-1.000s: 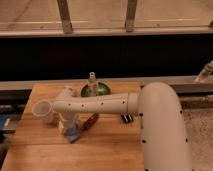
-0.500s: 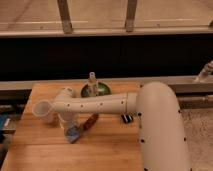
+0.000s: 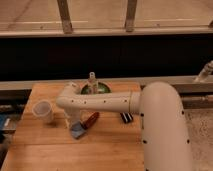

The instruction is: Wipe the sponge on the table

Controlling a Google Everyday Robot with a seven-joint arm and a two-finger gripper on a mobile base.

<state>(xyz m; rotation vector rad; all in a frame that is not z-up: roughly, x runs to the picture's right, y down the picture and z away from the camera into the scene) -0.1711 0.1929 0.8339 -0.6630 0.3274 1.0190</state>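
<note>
The light-blue sponge (image 3: 77, 131) lies on the wooden table (image 3: 105, 150), left of centre. My white arm reaches in from the right, and its gripper (image 3: 74, 121) points straight down onto the sponge's top. The gripper is shut on the sponge, pressing it against the tabletop. The far edge of the sponge is hidden under the fingers.
A white cup (image 3: 44, 111) stands just left of the gripper. A reddish-brown elongated object (image 3: 91, 120) lies right beside the sponge. A black block (image 3: 126, 117) sits under my forearm. A green bowl (image 3: 96, 89) and a small bottle (image 3: 91, 79) stand at the table's back edge.
The sponge and gripper have slid a little to the right along the table, closer to the reddish-brown object. Nothing else moved.
</note>
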